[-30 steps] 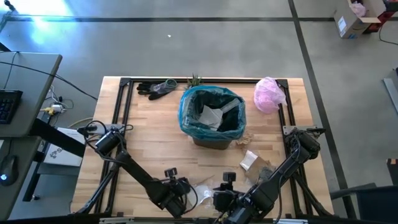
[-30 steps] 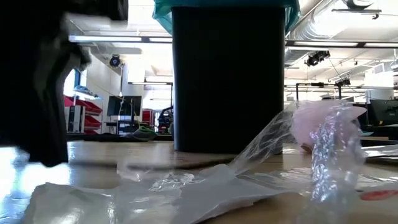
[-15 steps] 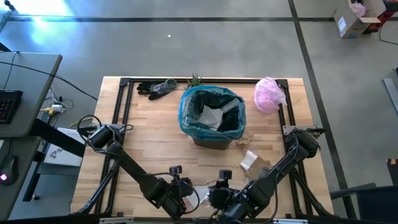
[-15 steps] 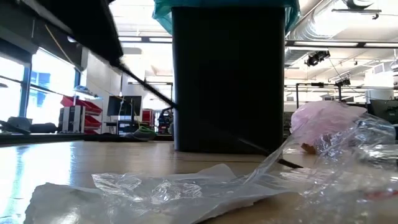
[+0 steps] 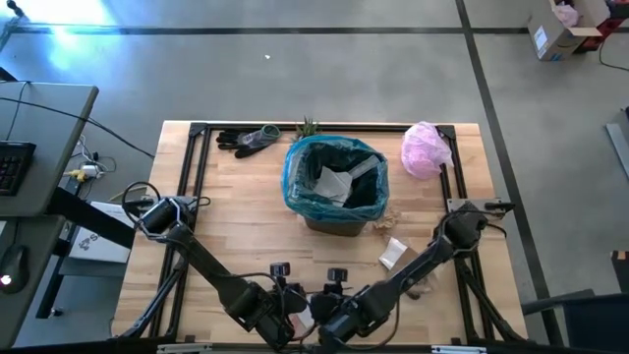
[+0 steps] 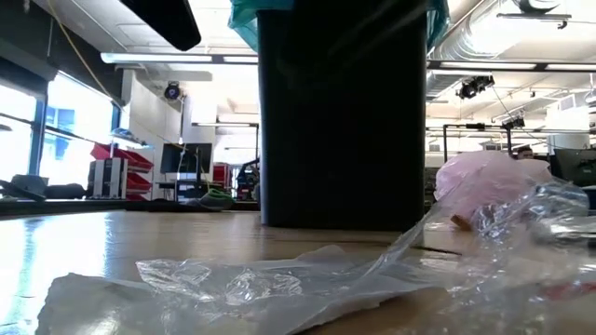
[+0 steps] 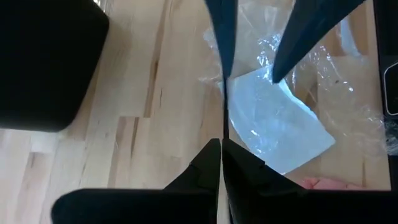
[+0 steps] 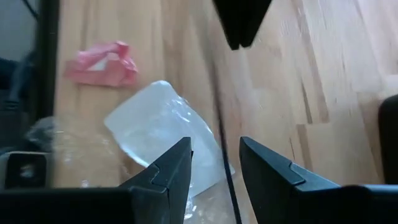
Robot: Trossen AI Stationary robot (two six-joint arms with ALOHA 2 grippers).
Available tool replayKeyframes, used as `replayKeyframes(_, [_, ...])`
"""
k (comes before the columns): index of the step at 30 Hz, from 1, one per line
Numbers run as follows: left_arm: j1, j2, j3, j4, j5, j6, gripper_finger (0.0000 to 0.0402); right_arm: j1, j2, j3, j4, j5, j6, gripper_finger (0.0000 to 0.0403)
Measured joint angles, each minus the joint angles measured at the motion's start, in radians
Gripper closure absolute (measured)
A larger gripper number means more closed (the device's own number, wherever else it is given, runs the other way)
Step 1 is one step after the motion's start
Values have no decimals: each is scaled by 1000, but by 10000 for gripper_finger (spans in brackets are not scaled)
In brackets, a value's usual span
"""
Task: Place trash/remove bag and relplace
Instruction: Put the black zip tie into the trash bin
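The trash still on the table is a clear plastic wrapper with a white sheet inside it, lying flat on the wooden table at the near edge, well apart from the bin, which stands near the far middle and is lined with the teal bag. More scraps lie to the right between the bin and the near edge. In the low view the wrapper spreads crumpled across the foreground, its long side running left to right.

Both grippers hang over this near-edge wrapper, almost side by side. The right gripper is directly above it, its fingers part-way apart with a thin dark strip between them; the wrapper lies just ahead of and under the tips. The left gripper is beside it on the left, fingers pressed together on the same strip, with the white sheet just past its tips.

By my reading the right arm is the better placed to pick: its fingers have a gap to straddle the wrapper's edge, and it only needs to drop straight down
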Motion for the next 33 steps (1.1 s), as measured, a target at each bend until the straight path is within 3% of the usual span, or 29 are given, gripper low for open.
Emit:
replayKeyframes(9, [0,0,0,2,6,6,401,-19,10,0,49,15,-20,280])
replayKeyframes(15, [-16,-2,-5,-29,92,1,401,-28,14,0,140,-54,-67,280])
replayKeyframes(25, [-112,-2,-6,-259,57,-232,402,-82,109,0,302,-196,-106,280])
replayKeyframes(33, [-198,-2,-6,-358,17,-417,401,-125,152,0,316,-223,-114,280])
